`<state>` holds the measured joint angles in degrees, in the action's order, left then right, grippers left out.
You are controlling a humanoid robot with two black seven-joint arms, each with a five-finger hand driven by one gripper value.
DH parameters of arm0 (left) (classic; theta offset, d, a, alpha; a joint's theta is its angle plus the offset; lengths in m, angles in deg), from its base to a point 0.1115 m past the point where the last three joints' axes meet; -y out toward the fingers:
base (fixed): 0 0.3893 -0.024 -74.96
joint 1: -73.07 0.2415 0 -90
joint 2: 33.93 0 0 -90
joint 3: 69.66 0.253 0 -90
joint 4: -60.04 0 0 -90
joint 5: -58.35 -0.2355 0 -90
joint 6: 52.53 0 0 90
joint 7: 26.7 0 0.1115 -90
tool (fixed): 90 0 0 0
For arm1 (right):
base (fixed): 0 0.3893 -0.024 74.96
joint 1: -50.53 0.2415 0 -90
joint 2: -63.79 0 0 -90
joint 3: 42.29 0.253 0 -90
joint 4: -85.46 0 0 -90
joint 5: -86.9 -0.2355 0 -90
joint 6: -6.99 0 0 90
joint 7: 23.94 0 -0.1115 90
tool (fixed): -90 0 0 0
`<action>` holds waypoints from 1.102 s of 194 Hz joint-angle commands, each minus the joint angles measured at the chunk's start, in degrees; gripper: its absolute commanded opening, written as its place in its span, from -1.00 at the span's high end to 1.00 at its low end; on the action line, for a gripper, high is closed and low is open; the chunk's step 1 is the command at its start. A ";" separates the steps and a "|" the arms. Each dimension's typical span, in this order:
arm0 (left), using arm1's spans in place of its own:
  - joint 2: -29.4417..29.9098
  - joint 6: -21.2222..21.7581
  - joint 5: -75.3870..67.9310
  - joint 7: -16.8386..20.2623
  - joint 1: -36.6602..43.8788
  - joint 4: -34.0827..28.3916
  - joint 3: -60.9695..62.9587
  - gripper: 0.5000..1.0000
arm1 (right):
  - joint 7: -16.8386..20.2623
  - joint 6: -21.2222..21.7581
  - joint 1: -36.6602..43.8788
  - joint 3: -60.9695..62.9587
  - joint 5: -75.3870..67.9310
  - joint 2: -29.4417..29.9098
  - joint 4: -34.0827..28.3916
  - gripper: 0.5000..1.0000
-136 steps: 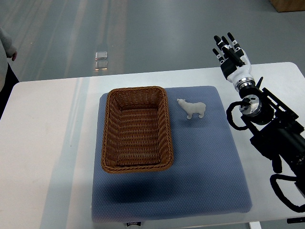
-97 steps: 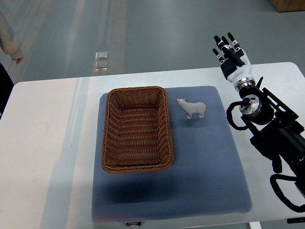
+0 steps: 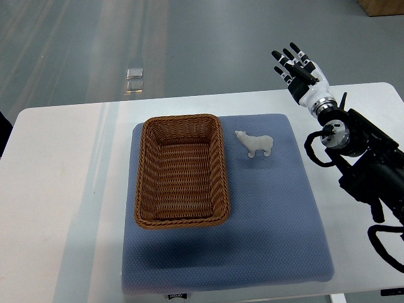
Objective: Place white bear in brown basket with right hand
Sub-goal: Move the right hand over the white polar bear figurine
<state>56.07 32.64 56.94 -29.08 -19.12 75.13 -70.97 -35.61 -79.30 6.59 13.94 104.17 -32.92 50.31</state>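
A small white bear (image 3: 254, 143) stands on the blue mat (image 3: 271, 214), just right of the brown wicker basket (image 3: 181, 169). The basket holds nothing. My right hand (image 3: 295, 66) hovers past the table's far right edge, well beyond and to the right of the bear, fingers spread and holding nothing. Its dark arm (image 3: 360, 167) comes in from the right edge. My left arm is out of sight.
The mat lies on a white table (image 3: 63, 189). A small shiny object (image 3: 133, 73) rests on the grey floor beyond the table. A brown box corner (image 3: 382, 6) shows at the top right.
My right hand has shifted slightly left and farther away, with the wrist turning. The person's sleeve at the left edge has left the view. The bear and basket stay put.
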 commanded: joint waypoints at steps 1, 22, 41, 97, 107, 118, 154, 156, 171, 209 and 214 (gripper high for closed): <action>0.00 -0.01 -0.08 0.02 0.00 0.03 0.08 -1.00 | 0.78 -0.02 2.90 -5.68 1.36 -2.17 -0.01 -0.71; 0.00 -0.01 -0.08 0.02 0.00 0.03 0.08 -1.00 | 3.50 0.16 6.85 -14.47 4.00 -4.19 -0.36 -0.71; 0.00 -0.01 -0.08 0.02 0.00 0.12 0.08 -1.00 | 5.87 0.33 10.81 -23.97 10.59 -6.12 -0.80 -0.71; 0.00 -0.01 -0.08 0.02 -0.09 0.12 0.08 -1.00 | 20.02 10.53 26.54 -55.78 32.21 -8.41 -5.98 -0.71; 0.00 -0.01 -0.08 0.02 -0.09 0.12 0.08 -1.00 | 22.05 13.52 28.47 -58.59 32.03 -8.32 -6.07 -0.71; 0.00 -0.01 -0.08 0.02 -0.09 0.12 0.08 -1.00 | 23.54 15.62 29.79 -58.86 32.03 -8.15 -6.25 -0.71; 0.00 -0.09 -0.17 -0.07 -0.18 0.12 0.08 -1.00 | 25.74 16.50 29.88 -58.77 30.98 -7.18 -6.42 -0.71; 0.00 -0.01 -0.08 0.02 -0.18 0.12 0.08 -1.00 | 25.74 16.50 29.88 -58.77 30.80 -7.09 -6.42 -0.71; 0.00 -0.09 -0.08 -0.07 -0.17 0.12 -0.01 -1.00 | 26.09 16.24 29.44 -58.68 30.10 -6.74 -6.42 -0.70; 0.00 -0.09 -0.08 -0.07 -0.18 0.12 0.08 -1.00 | 26.00 15.71 27.68 -58.68 30.10 -5.95 -6.42 -0.69; 0.00 -0.01 -0.08 -0.07 -0.18 0.12 0.08 -1.00 | 26.00 15.54 27.25 -58.77 30.36 -5.69 -6.42 -0.69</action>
<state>56.07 32.57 56.85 -29.15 -19.27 75.25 -70.93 -9.53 -63.40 34.96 -44.77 134.23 -39.16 43.89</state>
